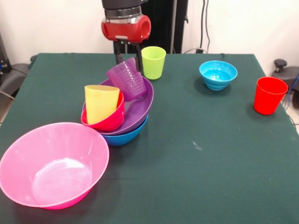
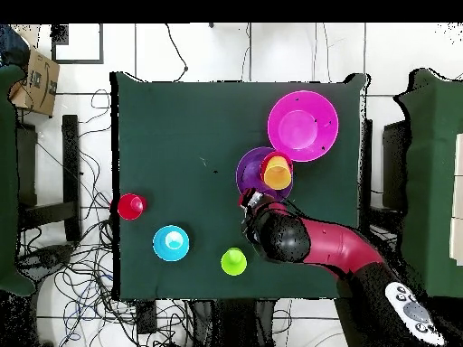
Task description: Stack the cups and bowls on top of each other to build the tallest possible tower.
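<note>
While its two dark fingers straddle the purple cup's [image 1: 127, 80] rim, the end effector [image 1: 126, 59] stands partly open above the tower [image 1: 122, 112].

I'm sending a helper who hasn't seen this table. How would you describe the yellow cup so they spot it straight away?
Start at the very large pink bowl at the table's edge; just beside it is a nested pile with a purple bowl over a blue one. The yellow cup leans inside the small red bowl in that pile, the only yellow thing there.
</note>
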